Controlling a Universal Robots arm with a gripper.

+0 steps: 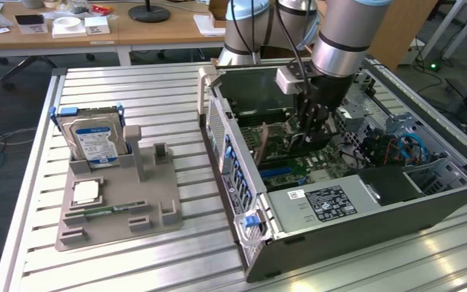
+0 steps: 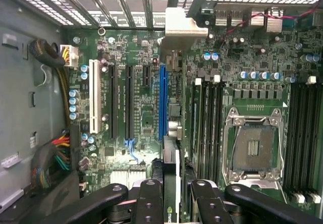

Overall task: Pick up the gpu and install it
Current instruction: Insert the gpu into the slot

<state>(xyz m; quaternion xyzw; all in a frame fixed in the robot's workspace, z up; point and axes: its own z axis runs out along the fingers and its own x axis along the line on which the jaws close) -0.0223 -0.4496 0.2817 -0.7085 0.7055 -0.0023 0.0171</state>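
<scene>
gpu (image 1: 298, 137) stands on edge inside the open computer case (image 1: 242, 201) in the exterior view, low over the motherboard (image 1: 298, 169). The claw (image 1: 309, 131) is clenched on the card from above. On the exterior view's left, a grey holder (image 1: 148, 201) on the desk (image 1: 160, 103) carries a hard drive (image 1: 95, 143) and a memory stick (image 1: 104, 212).

In the wrist view the card appears edge-on between the black fingers (image 2: 149, 201). Its silver bracket (image 2: 185, 24) is close to the case's rear slots, and its edge runs just beside the blue slot (image 2: 162, 103).
</scene>
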